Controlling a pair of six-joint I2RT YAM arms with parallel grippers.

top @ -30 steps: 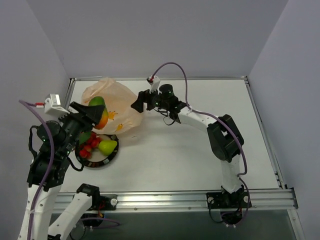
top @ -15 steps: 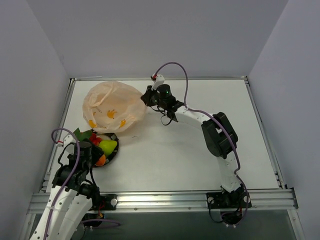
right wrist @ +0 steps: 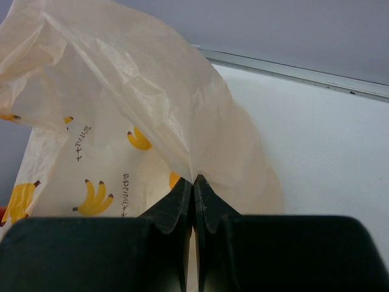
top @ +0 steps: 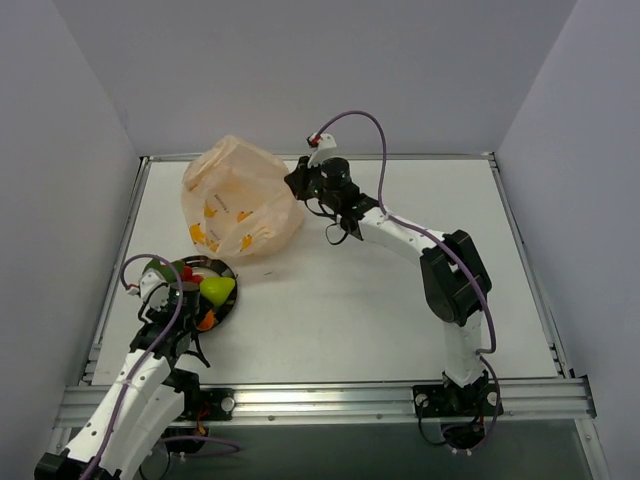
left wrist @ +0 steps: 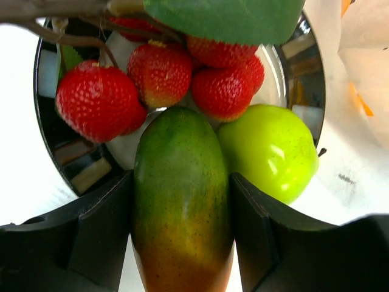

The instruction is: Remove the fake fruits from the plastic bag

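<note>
1. Left gripper (left wrist: 180, 188): jaws are clamped on the mango (left wrist: 181, 207), one black finger (left wrist: 103, 231) pressed to each long side. The green end is turned away from the wrist, the orange end toward it.
2. Pear (left wrist: 267, 152): yellow-green, set against the mango's right side, on the plate (left wrist: 311, 91).
3. Strawberries (left wrist: 97, 106): at least five red pieces are seen clustered past the mango's green end, under a green leaf (left wrist: 225, 18).
4. Plate: round, dark-rimmed, glossy; it is placed at the near left of the table (top: 380, 300). Whether the mango rests on it cannot be told.
5. Right gripper (right wrist: 193, 188): fingers are pressed together on a fold of the plastic bag (right wrist: 121, 109).
6. Plastic bag: translucent peach film printed with yellow bananas; it is found bulging at the far left of the table, just behind the plate, held at its right side. No fruit is made out inside.
</note>
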